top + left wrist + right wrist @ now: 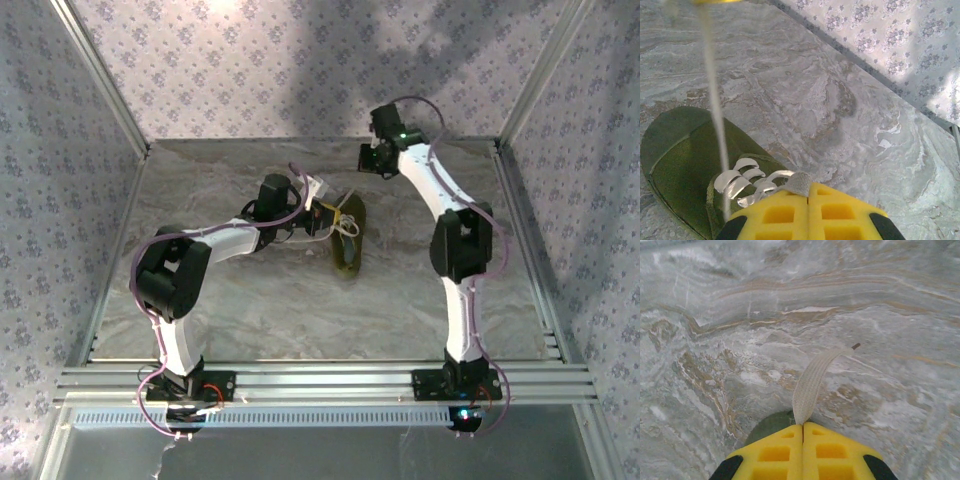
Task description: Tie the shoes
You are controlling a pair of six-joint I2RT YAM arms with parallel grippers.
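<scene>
The olive-green shoe (347,240) lies in the middle of the marble table, its white laces (737,180) crossing the upper (680,160). My left gripper (326,215) sits right at the shoe's left side. In the left wrist view the left gripper (808,186) is shut on a bit of lace (799,181). A second lace (715,100) runs taut from the shoe toward the top of that view. My right gripper (368,160) is beyond the shoe, near the back. The right gripper (803,426) is shut on a lace end (810,382), whose dark tip (856,346) pokes out ahead.
Floral-papered walls (300,60) close the table in at the back and both sides. An aluminium rail (330,380) runs along the near edge by the arm bases. Bare marble (300,310) lies between the shoe and the bases.
</scene>
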